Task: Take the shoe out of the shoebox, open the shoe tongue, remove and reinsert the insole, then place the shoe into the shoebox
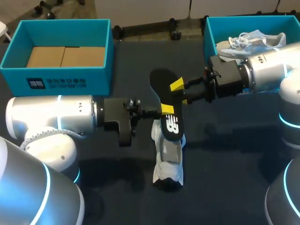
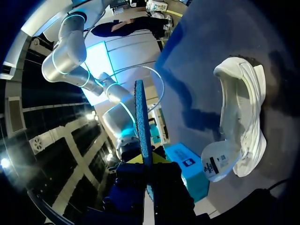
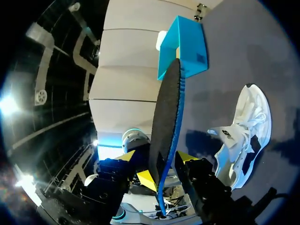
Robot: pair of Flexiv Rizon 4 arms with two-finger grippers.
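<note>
Currently the insole (image 1: 161,82) is out, held over the table with the left gripper (image 1: 167,109) and right gripper (image 1: 177,86) both clamped narrowly on it. Next, probably reinsertion: align it with the shoe (image 1: 168,157) lying underneath.

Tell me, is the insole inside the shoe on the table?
No, the black insole is held in the air, outside the white shoe.
</note>
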